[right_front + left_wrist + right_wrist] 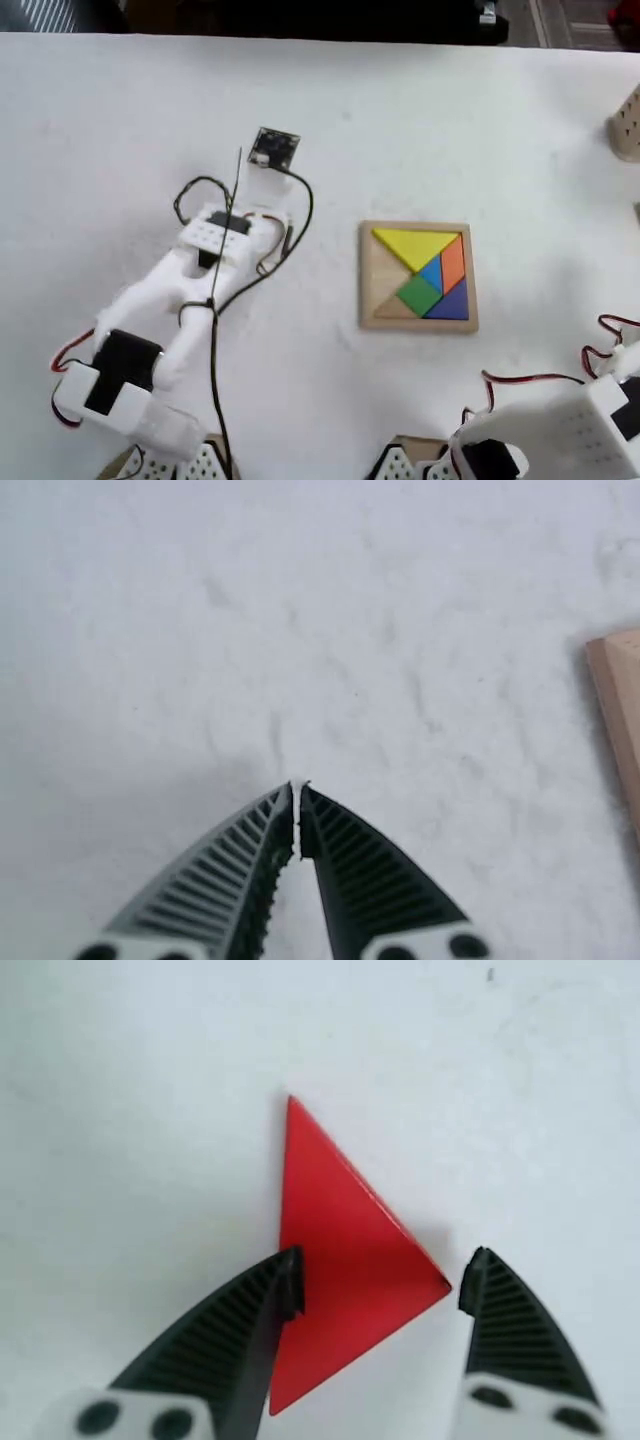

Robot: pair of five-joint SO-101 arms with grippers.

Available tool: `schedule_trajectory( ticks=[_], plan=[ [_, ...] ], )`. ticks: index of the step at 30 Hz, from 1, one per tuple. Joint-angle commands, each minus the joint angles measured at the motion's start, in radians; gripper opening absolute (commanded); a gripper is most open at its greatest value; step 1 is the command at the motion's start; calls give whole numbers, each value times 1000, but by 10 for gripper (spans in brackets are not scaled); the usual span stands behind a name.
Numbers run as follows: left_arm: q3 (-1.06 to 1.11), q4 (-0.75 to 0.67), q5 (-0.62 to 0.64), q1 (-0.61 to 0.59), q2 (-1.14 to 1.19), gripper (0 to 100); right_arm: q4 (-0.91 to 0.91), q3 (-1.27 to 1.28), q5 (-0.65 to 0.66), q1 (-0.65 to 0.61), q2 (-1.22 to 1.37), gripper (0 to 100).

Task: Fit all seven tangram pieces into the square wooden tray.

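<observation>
The square wooden tray (366,276) lies right of the table's centre. It holds a yellow triangle (412,245), an orange piece (453,265), a light blue triangle (430,272), a green square (419,293) and a dark blue triangle (452,301). Bare wood shows along its left side. A red triangle (335,1210) lies flat on the white table. My right gripper (384,1260) is open, with one finger over each side of the triangle's wide end. My left gripper (298,788) is shut on nothing above the table, with the tray's edge (618,710) off to one side.
The left arm (215,240) stretches over the table left of the tray, with black cables and a small camera board (275,148) beyond it. The right arm (570,425) is at the front right corner. A perforated beige object (628,125) stands at the right edge.
</observation>
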Motion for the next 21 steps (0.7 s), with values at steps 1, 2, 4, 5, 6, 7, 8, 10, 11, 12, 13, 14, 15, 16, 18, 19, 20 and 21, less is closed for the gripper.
schedule_trajectory(
  ticks=[1, 2, 4, 5, 6, 7, 8, 10, 11, 12, 13, 14, 15, 16, 18, 19, 20, 21],
  plan=[
    [-12, 5, -26, 12, -8, 42, -24, 14, 21, 13, 134, 280],
    [-12, 6, -26, 12, -8, 42, -24, 14, 28, 13, 151, 302],
    [-12, 6, -26, 12, -8, 42, -24, 14, 58, 7, 182, 350],
    [-12, 6, -26, 12, -8, 42, -21, 14, 69, 7, 196, 363],
    [-12, 6, -26, 12, -8, 42, -19, 14, 78, 7, 211, 365],
    [-12, 6, -26, 12, -8, 42, -19, 14, 78, 5, 225, 359],
    [-12, 6, -26, 12, -8, 42, -19, 14, 78, 1, 236, 349],
    [-12, 6, -26, 12, -8, 42, -18, 15, 78, -12, 255, 317],
    [-12, 6, -26, 12, -8, 42, -16, 20, 78, -16, 265, 300],
    [-12, 6, -26, 12, -8, 42, -5, 21, 78, -25, 275, 284],
    [-12, 6, -26, 12, -8, 42, 7, 21, 86, -31, 288, 270],
    [-12, 6, -26, 12, -8, 42, 21, 21, 98, -36, 303, 262],
    [-12, 6, -26, 12, -8, 42, 33, 20, 107, -39, 317, 257],
    [-12, 6, -26, 12, -8, 42, 41, 20, 114, -44, 328, 258],
    [-12, 6, -26, 12, -8, 42, 39, 18, 115, -50, 343, 258],
    [-12, 6, -26, 12, -8, 42, 38, 17, 115, -51, 352, 258],
    [-12, 6, -26, 12, -8, 42, 38, 17, 117, -51, 358, 258],
    [-12, 6, -26, 12, -8, 42, 36, 17, 117, -51, 363, 256]
  ],
)
